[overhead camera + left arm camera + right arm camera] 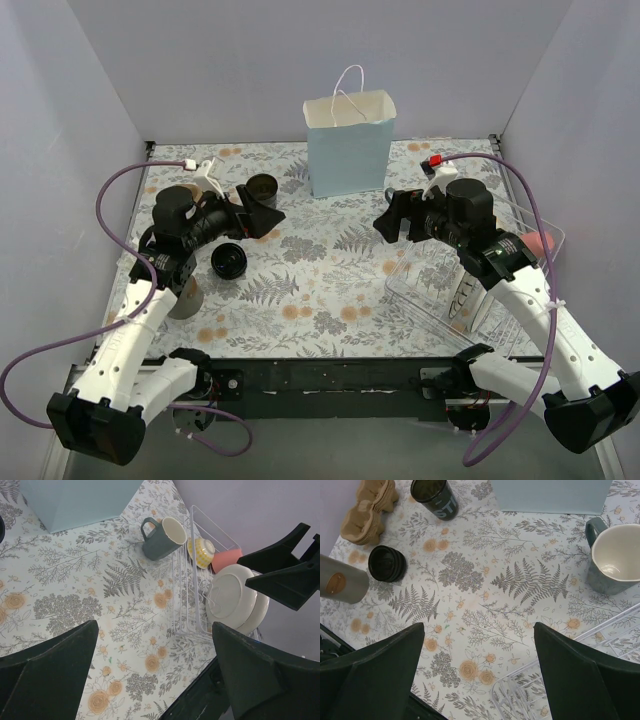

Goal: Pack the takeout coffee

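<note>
so the takeout coffee [436, 497] is standing upright in the far-left part of the table [320, 295], a little left of the light-blue paper bag [350, 145], which sits at the middle of the far edge; the cup looks open on top, and a round black lid [387, 563] lies on its own on the flowery cloth, closer to the near-left side and apart from the cup; a brown cardboard cup carrier [370, 507] sits toward the far-left corner, just left of the cup; a plain grey cup [340, 582] is by the left edge near the lid, can't tell if it's standing or tipped over

left gripper [154, 625] hangs just on the near side of the coffee in the top view, fingers spread all the way, nothing in them; right gripper [479, 625] is over the right half of the table, also spread wide with nothing in it

grey mug [160, 537] stands right of the bag; beside it a white wire dish rack [187, 575] runs along the right edge, holding pale plates [232, 600], a yellow checked bowl [201, 551] and something pinkish [227, 560]
</note>
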`<state>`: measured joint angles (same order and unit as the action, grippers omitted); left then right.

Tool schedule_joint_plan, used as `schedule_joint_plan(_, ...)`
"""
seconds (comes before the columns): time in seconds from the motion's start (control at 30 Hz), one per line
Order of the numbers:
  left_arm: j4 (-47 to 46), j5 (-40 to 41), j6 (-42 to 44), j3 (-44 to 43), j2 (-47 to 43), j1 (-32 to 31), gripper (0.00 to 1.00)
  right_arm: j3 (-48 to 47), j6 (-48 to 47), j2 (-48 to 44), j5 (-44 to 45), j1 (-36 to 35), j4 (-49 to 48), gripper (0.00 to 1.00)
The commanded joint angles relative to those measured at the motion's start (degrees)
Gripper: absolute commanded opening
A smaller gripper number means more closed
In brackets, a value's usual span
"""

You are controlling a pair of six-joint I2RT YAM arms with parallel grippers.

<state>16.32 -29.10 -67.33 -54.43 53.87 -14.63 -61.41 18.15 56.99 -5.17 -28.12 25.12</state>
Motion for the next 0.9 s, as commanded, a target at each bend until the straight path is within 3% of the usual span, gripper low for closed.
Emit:
schedule_joint_plan(0.0, 1.3, 1.3, 3.2, -3.4, 1.1, 0.0, 0.98, -2.4, 0.2, -0.9, -1.1, 0.3, -2.6, 0.98)
schedule_joint_plan(0.1, 4.2, 6.2, 6.0, -6.8, 5.2, 0.0, 0.98, -1.3, 0.1, -1.9, -0.5, 0.3, -3.3, 0.98)
schedule_joint_plan(0.23, 8.2, 19.8, 10.2, -12.3, 13.4, 0.0, 0.92, 0.5, 0.2, -3.4, -0.2, 0.3, -4.6, 0.97)
schedule_joint_plan(0.4, 9.4, 24.3, 16.5, -19.5, 28.1, 0.0, 0.73, 2.8, -2.9, -6.1, -8.9, 0.3, -7.9, 0.93)
schedule_joint_plan(0.47, 10.0, 26.7, 18.2, -21.3, 31.2, 0.0, 0.70, 3.6, -3.8, -7.0, -10.6, 0.3, -8.7, 0.92)
schedule_joint_plan(0.73, 8.2, 22.1, 22.9, -23.5, 34.5, 0.0, 0.79, 3.0, -3.2, -5.8, -8.8, 0.3, -6.1, 0.91)
schedule_joint_plan(0.87, 8.6, 24.4, 25.1, -24.8, 39.8, 0.0, 0.72, 3.3, -2.0, -5.1, -8.5, 0.3, -5.7, 0.91)
